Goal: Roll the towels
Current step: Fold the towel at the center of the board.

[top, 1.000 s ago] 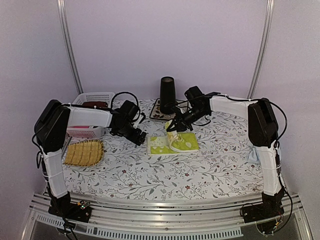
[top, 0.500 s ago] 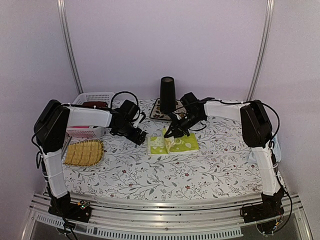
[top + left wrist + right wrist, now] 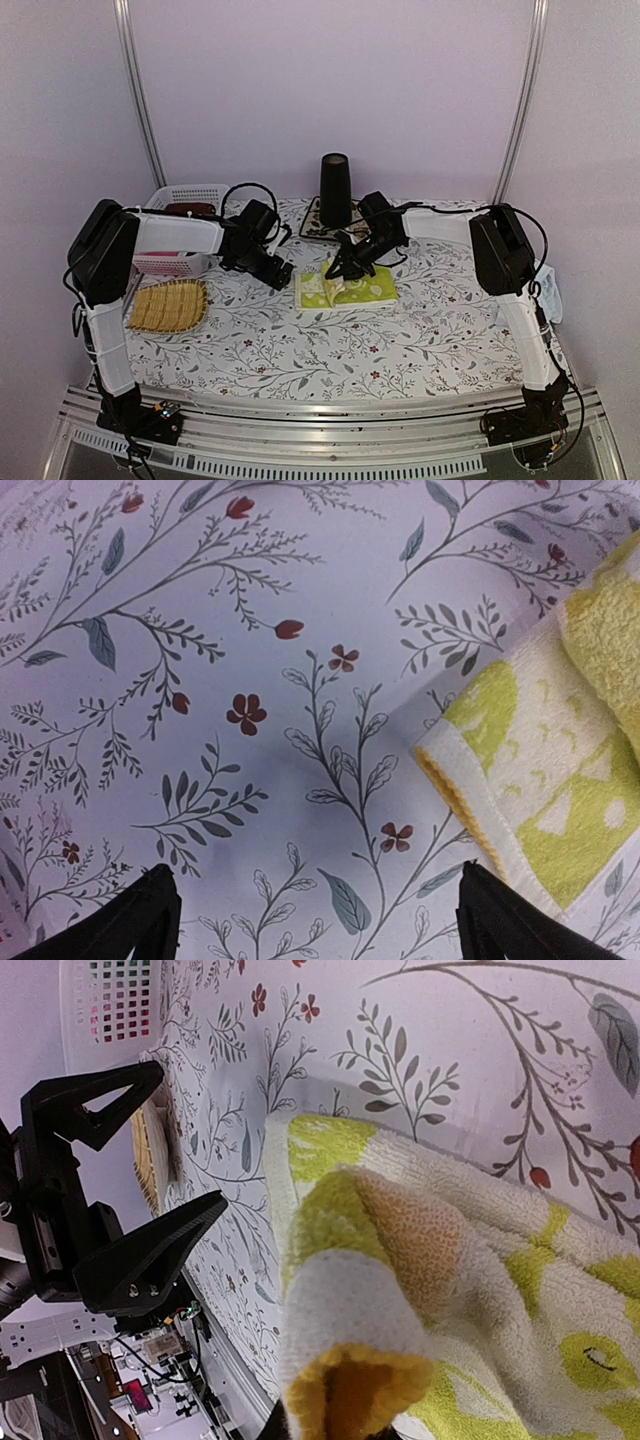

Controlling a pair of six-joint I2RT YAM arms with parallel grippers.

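The right end effector [image 3: 345, 268] pinches a raised fold of the yellow-green patterned terry towel [image 3: 368, 291], which lies partly doubled over at the middle of the floral-print desk [image 3: 300, 350], toward the back. Just left of the towel, the left end effector [image 3: 276, 273] hangs above the desk, fingers [image 3: 150, 920] spread wide, gripping nothing. A woven yellow straw tray [image 3: 168, 305] sits farther left.
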